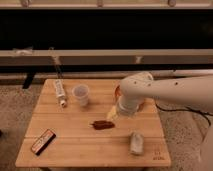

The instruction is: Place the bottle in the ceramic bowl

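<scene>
The bottle is a slim white one lying on its side at the far left of the wooden table. The orange ceramic bowl at the back right is almost wholly hidden behind my white arm; only a sliver of its left rim shows. My gripper hangs well above the table's middle, just in front of the bowl and above a brown object. It is well to the right of the bottle and holds nothing that I can see.
A white cup stands between the bottle and the bowl. A brown object lies at the table's middle. A pale crumpled packet lies at the front right and a red-and-black bar at the front left.
</scene>
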### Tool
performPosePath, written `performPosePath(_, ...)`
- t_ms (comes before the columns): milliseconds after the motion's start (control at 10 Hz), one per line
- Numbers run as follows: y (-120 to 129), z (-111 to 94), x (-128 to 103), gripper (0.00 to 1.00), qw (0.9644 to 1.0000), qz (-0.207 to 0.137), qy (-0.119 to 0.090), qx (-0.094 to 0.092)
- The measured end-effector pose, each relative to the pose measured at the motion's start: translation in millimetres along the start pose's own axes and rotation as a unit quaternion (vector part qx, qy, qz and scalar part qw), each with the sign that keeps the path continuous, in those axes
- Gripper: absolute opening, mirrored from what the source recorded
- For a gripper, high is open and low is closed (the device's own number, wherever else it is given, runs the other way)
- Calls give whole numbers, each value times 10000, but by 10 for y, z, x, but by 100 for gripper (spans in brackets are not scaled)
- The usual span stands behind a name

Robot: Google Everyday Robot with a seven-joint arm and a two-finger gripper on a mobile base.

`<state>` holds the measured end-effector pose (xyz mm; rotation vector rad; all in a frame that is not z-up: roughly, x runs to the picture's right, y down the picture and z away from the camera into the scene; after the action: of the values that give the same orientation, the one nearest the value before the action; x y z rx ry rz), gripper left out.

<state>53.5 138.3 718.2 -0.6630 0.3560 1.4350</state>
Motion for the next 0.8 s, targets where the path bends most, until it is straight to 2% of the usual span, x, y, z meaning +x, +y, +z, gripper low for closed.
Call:
performPosePath(100,220,-40,-86,80,9996,-256,-91,-15)
performPosePath(200,533,-76,-188,80,9980,-607,-194,-40)
performPosePath(300,741,-86,-246,80,9960,-856,-248,-41)
performPosePath(500,1205,-80,-318,80,9898,-1385,-320,-33)
performPosePath(600,1568,-46,-320,80,9828,-1808,-374,14)
performPosePath(700,1757,-24,-279,80,9786,-2016,-417,52)
performPosePath(800,2025,20,-179,80,9703,-2343,-570,175)
